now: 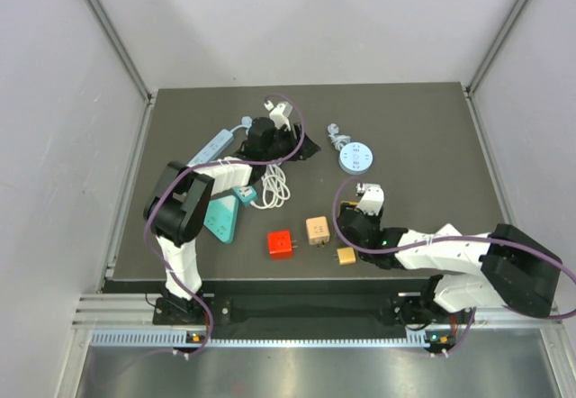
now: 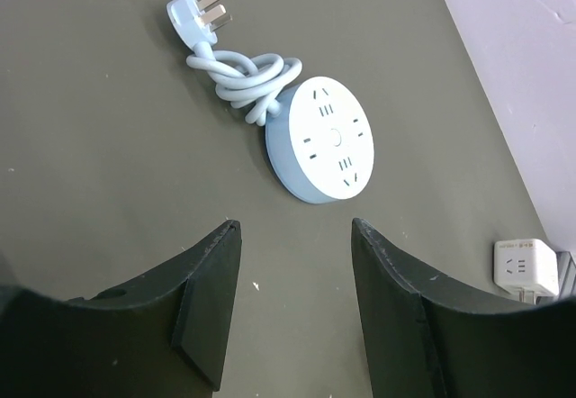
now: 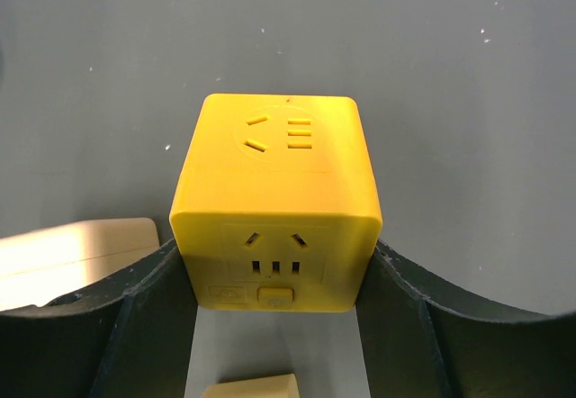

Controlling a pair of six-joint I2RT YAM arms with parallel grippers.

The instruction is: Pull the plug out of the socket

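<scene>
Top external view: L arm [image 1: 184, 207] rose from its base at the near-left corner, bent at the elbow, and ran across the table [image 1: 432, 146] twd the far middle. L gripper [image 1: 301, 149] pointed right, at the round socket [image 1: 356, 158]. R arm [image 1: 450, 249] lay low and folded along the near edge, forearm reaching left, w/ R gripper [image 1: 351, 247] at the yellow cube [image 1: 346, 257].

In the R wrist view the yellow cube sat upright btwn the two dark fingers [image 3: 144, 326]. One finger was pressed to each side of it, so that pincer was clamped on the cube. One socket face pointed up and another faced the camera, w/ a small button below it. A tan cube [image 3: 72, 254] lay just beside it on the left. A tan bit [image 3: 247, 387] showed at the bottom edge under the cube; couldn't tell what it was, or whether a plug sat in the cube.

In the L wrist view the fingers stood apart w/ only bare table btwn them. The round socket lay ahead, clear of the tips. Its cord [image 2: 247, 78] was bundled against it and its plug [image 2: 198, 11] lay loose on the table beyond. A white cube [image 2: 526, 267] sat at the right edge.

Elsewhere from above: a red cube [image 1: 282, 244] left of the tan one, a teal strip [image 1: 220, 220] and a pale strip [image 1: 209, 150] by the L arm, and a white cable coil [image 1: 274, 186].
</scene>
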